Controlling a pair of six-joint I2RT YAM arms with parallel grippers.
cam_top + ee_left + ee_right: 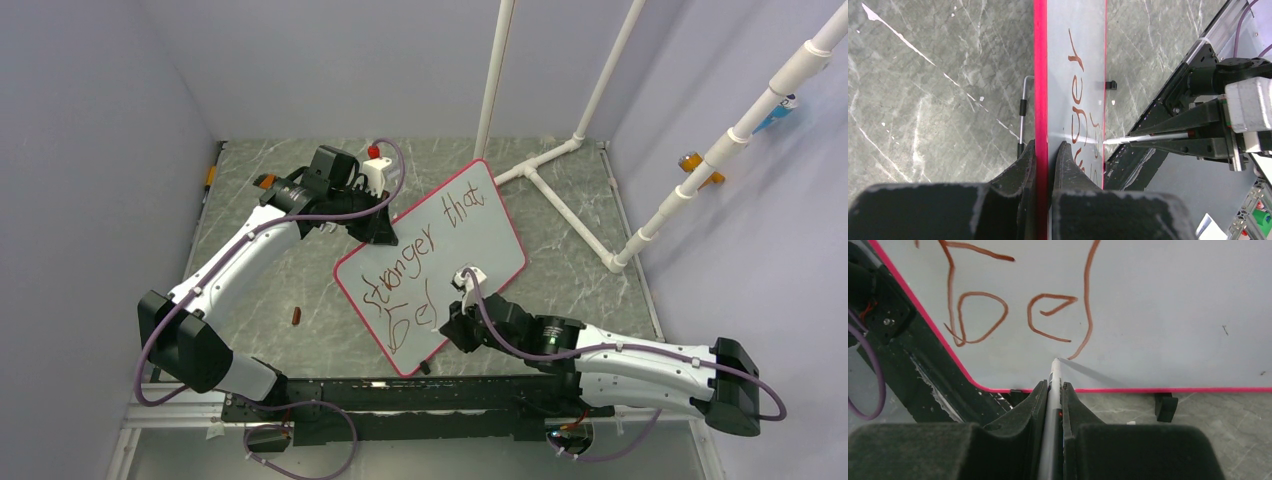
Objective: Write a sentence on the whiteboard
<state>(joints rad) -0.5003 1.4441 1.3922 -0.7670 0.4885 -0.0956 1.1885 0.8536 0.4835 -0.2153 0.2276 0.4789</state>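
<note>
The whiteboard [470, 225] stands tilted on the marble table, white with a pink rim. My left gripper [378, 232] is shut on its upper left edge; in the left wrist view its fingers [1065, 155] clamp the rim [1040, 75]. The sentence [420, 255] reads "stronger that" with "bel" [1048, 315] below, in dark red. My right gripper [1054, 387] is shut on a grey marker [1054, 377], whose tip touches the whiteboard [1173, 315] just below the "l". From the left wrist, the marker [1148, 136] reaches the board edge-on.
A white pipe frame [560, 170] stands at the back right. A small brown piece [296, 317] lies on the table to the left. A black clip [1166, 406] sits under the board's lower edge, and a wire stand [1023, 110] is behind it. The black rail [400, 395] runs along the near edge.
</note>
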